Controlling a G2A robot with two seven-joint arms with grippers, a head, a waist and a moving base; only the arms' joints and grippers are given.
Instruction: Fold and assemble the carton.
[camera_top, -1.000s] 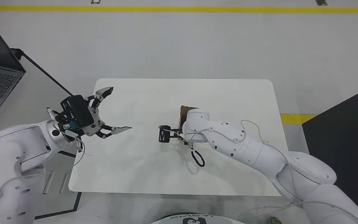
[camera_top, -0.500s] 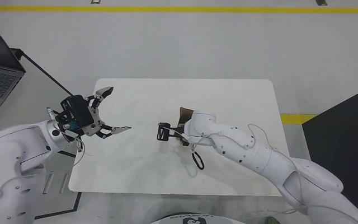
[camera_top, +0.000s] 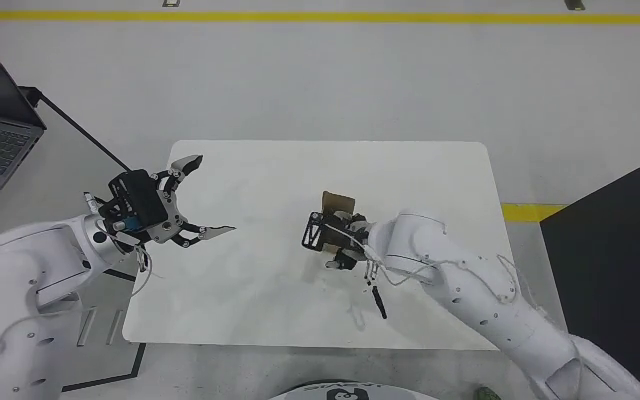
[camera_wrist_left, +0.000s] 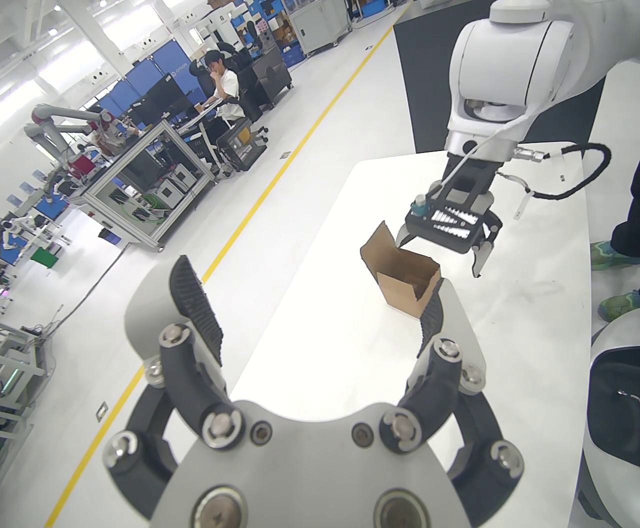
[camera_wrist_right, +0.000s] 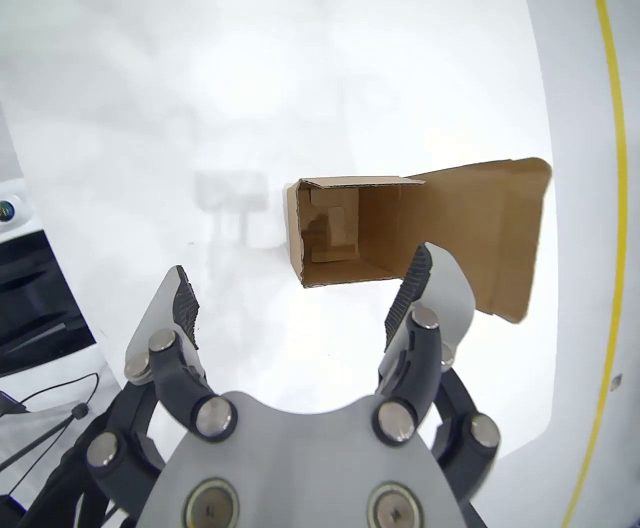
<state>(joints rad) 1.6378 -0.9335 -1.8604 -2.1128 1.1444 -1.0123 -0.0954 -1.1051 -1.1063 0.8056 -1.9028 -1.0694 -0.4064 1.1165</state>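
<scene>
**Open carton standing beside my right gripper, top flap not yet folded**

The carton (camera_top: 338, 198) stands near the middle of the table (camera_top: 430, 170), just beside my right gripper (camera_wrist_right: 300, 290). That gripper is spread wide and has nothing in it. It hangs tilted just beside the carton, so my right wrist view looks at a slant into the mouth. I judge I am placed there to work on the top, because the flap (camera_wrist_right: 500, 240) is the one part plainly left unfolded.

My left gripper (camera_wrist_left: 310, 300) is also spread wide and empty. It sits well apart from the carton, over the table's left side, and faces the carton across bare tabletop. From there it is clear of the right arm, and I could bring it in to brace a wall if the carton starts to slide.

The carton's mouth points up at my right wrist. Its base is down on the table, and inside it I can see folded tabs across the bottom, so I take the bottom to be closed already. The flap is hinged on one short edge of the mouth and stands up and out toward the far side of the table, so it leans away from the opening rather than over it. The mouth is a rectangle whose longer sides run toward that flap. I cannot say for sure whether the walls are taller than the mouth is long.
</scene>
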